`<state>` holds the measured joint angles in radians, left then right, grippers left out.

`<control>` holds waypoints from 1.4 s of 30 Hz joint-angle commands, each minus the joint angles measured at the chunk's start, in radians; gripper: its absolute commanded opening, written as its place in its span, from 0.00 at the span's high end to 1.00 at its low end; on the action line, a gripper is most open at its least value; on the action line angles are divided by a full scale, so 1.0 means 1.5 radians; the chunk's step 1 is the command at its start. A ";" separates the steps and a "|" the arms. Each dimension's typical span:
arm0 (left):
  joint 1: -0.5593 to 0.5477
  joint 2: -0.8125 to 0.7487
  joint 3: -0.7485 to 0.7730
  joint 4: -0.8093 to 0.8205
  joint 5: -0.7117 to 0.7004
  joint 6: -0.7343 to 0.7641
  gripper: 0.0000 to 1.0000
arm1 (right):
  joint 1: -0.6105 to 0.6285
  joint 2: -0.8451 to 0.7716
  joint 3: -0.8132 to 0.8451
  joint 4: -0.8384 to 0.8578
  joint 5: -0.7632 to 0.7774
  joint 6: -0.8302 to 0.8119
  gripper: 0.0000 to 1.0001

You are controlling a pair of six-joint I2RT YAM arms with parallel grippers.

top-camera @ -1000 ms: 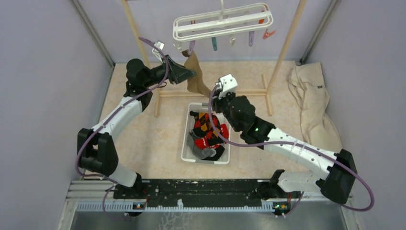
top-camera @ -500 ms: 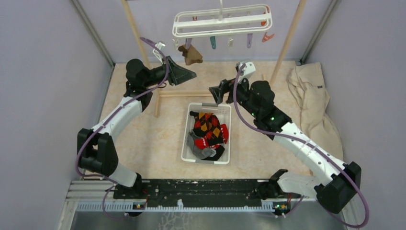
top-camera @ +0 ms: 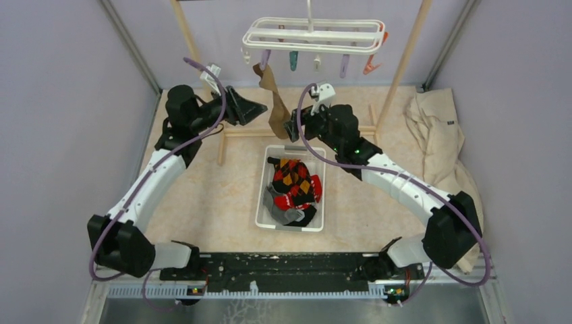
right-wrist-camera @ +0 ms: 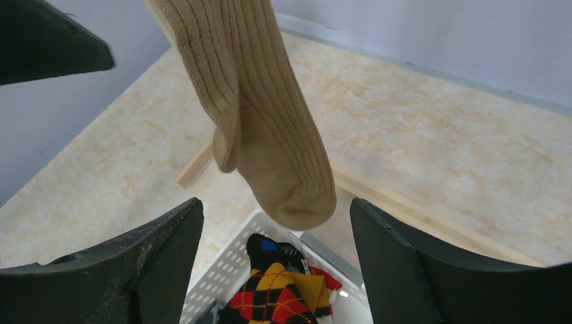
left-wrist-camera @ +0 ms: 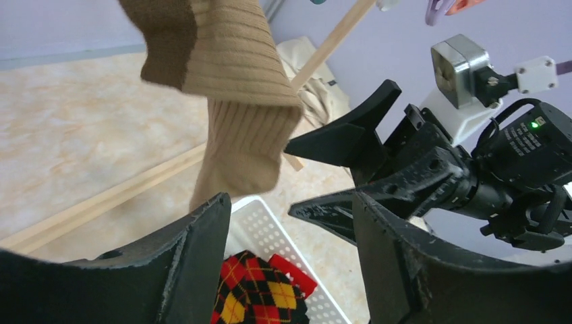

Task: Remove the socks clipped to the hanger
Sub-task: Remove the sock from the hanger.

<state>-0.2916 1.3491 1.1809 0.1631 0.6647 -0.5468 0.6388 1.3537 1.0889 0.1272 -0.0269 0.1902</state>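
Counter (top-camera: 202,196): pale marbled top, lilac walls on three sides. Both arm bases are bolted at the near edge.

Basket (top-camera: 262,202): white, perforated, mid-counter. Holds a heap of socks (top-camera: 293,185), red-and-black argyle uppermost, grey and black beneath.

Left arm: rises from the near left, forearm running far and inward. Left claw (top-camera: 260,108) points right, fingers spread, gripping nothing, just left of the hanging sock.

Right arm: sweeps from the near right to centre, wrist over the basket's far edge. Right claw (top-camera: 291,127) points left, fingers spread wide, gripping nothing; the sock's toe hangs free ahead of it.

Tan sock (top-camera: 275,108): ribbed, with a brown patch at its top. Hangs between the two claws, above the basket's far end, pinned by a lilac clip (top-camera: 264,58).

Rack (top-camera: 297,131): wooden, with a floor bar behind the basket and two uprights.

Cloth (top-camera: 438,142): beige, crumpled, far right.

Hanger (top-camera: 313,34): white frame between the uprights, with other pastel clips dangling beneath.
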 commanded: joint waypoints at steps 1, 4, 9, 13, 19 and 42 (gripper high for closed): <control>0.003 -0.069 -0.024 -0.091 -0.106 0.050 0.26 | -0.002 0.023 0.049 0.096 0.015 -0.021 0.20; 0.003 -0.097 -0.039 -0.127 -0.158 0.064 0.25 | 0.013 0.043 0.065 0.119 0.015 -0.038 0.20; 0.003 -0.121 -0.062 -0.163 -0.220 0.074 0.22 | 0.059 0.090 0.103 0.150 0.078 -0.085 0.20; 0.003 -0.126 -0.080 -0.172 -0.246 0.075 0.20 | 0.087 0.144 0.148 0.158 0.155 -0.107 0.19; 0.003 -0.136 -0.094 -0.175 -0.254 0.077 0.19 | 0.092 0.221 0.216 0.172 0.234 -0.093 0.19; 0.003 -0.135 -0.090 -0.174 -0.218 0.079 0.19 | -0.092 0.298 0.223 0.335 -0.200 0.171 1.00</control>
<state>-0.2916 1.1557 1.0340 -0.1131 0.3050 -0.4431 0.5541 1.8378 1.4654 0.4816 -0.0635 0.2821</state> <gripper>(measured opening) 0.812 0.014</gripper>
